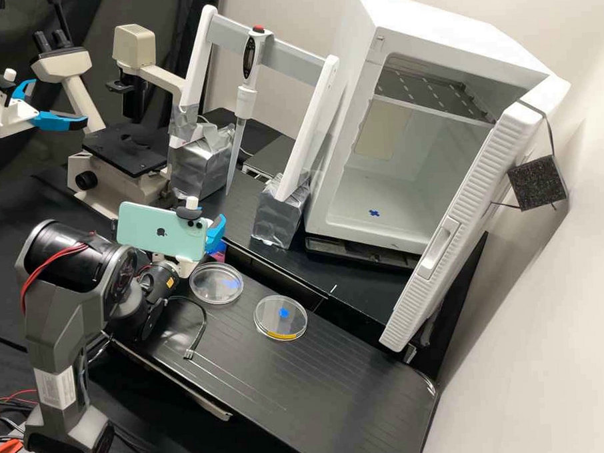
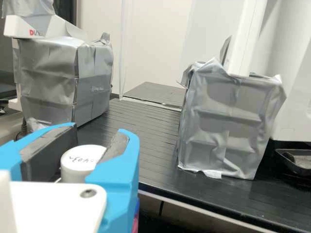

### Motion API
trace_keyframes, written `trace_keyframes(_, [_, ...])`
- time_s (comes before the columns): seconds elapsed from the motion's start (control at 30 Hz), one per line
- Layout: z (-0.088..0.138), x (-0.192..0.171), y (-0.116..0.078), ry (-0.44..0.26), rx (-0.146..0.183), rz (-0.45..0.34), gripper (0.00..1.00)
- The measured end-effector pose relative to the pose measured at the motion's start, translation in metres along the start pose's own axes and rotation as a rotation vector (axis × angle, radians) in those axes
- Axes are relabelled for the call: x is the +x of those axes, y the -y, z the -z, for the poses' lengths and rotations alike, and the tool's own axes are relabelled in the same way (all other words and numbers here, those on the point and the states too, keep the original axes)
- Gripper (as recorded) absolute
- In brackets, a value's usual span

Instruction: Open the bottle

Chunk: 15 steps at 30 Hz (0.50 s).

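In the high view, left of and beyond the mint-green phone [image 1: 142, 227], stands a cream and black microscope [image 1: 122, 151]. At the phone's right end is the white claw [image 1: 215, 234] with bright blue fingers. These are closed in on a round white cap [image 2: 80, 167], parted only by its width, the dark pads at its sides. The cap's flat top bears small dark handwriting that I can't make out; it tops the bottle [image 1: 216, 252], which sits just below the phone's right end, a pinkish-purple patch of it in sight and its base hidden. The phone's back carries a small dark logo.

Just right of and below the phone, a clear round dish [image 1: 208, 292] with a blue mark lies on the black bench [image 1: 309, 386]. Beyond the phone and to its right rises a white stand with a grey crossbar [image 1: 288, 53], its feet in silver-wrapped blocks [image 1: 275, 221], a white pipette [image 1: 246, 99] hanging from it; one foot has red and grey lettering. Farther right of the phone lies a second clear dish [image 1: 267, 319], with a blue spot and yellow strip, then an open white cabinet [image 1: 351, 214].
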<state>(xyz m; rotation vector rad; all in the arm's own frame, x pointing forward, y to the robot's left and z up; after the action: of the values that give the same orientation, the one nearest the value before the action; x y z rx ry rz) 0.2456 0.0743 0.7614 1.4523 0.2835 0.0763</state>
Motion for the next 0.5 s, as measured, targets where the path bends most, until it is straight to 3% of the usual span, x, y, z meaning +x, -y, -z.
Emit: trace_keyframes(0.5, [0.0078, -0.0033, -0.0066, -0.031, 0.000, -0.022, 0.00])
